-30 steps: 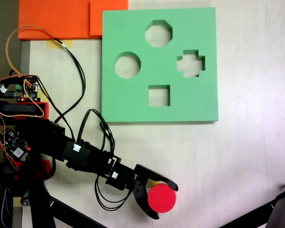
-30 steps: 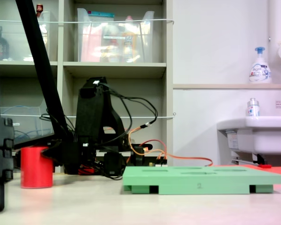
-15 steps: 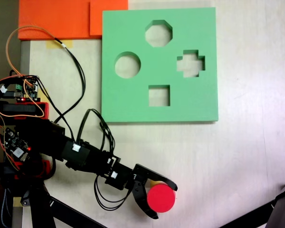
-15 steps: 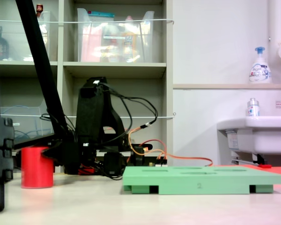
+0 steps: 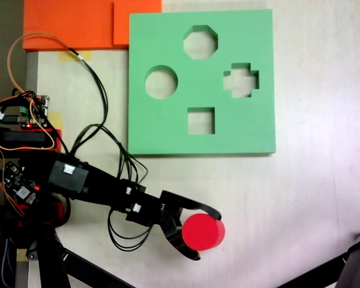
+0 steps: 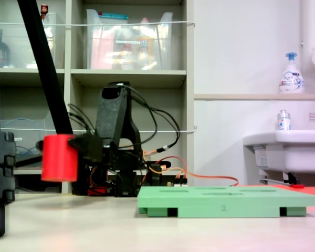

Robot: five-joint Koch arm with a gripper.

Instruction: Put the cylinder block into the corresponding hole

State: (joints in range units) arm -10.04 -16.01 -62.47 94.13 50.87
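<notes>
Pale desk point(image 5: 312, 198) with shelves behind. The tool point(image 5: 205, 231) is pinching the cylinder block point(image 5: 203, 231), holding it clear off the desk, well apart from the green board point(image 5: 168, 129) and its round hole point(image 5: 161, 82).

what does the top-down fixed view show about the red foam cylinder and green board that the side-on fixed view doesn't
Top-down fixed view alone: the four cutout shapes of the square green foam board, with the circular cutout at its left, and the black jaws curving around both sides of the short red foam cylinder.

Side-on fixed view alone: the cylinder hangs off the tabletop, above the level of the board.

Both: the cylinder held at the arm's tip, apart from the board, not yet inserted.
</notes>
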